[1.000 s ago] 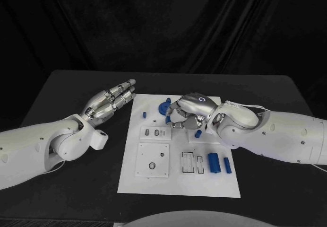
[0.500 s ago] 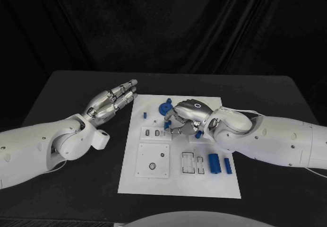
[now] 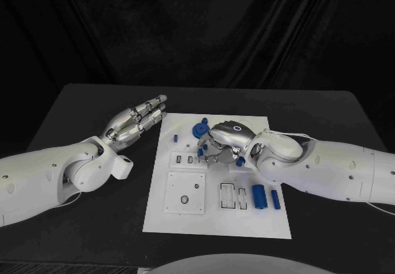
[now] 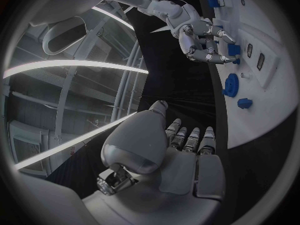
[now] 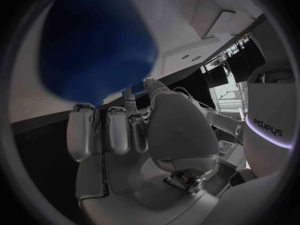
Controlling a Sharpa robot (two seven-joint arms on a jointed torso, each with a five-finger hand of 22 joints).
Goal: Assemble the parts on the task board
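Note:
The white task board (image 3: 216, 221) lies mid-table. My right hand (image 3: 221, 145) hovers curled over its upper middle, pinching a small blue part (image 3: 203, 150) at its fingertips just above a white slotted block (image 3: 186, 160). The left wrist view shows the same right hand (image 4: 205, 39) with the blue part (image 4: 234, 49) between its fingers. My left hand (image 3: 136, 122) floats beside the board's left edge, fingers straight, holding nothing. A blue gear (image 3: 198, 130) and a small blue peg (image 3: 174, 138) stand near the board's far end.
A blue cylinder (image 3: 258, 196) and a blue bar (image 3: 275, 198) lie at the board's near right, beside two slots (image 3: 231, 196). Another blue piece (image 3: 240, 161) sits under my right wrist. A white square block (image 3: 184, 193) lies near left.
My right hand has shifted slightly left and toward me, lowering with the blue part over the slotted block. The left hand has stayed put.

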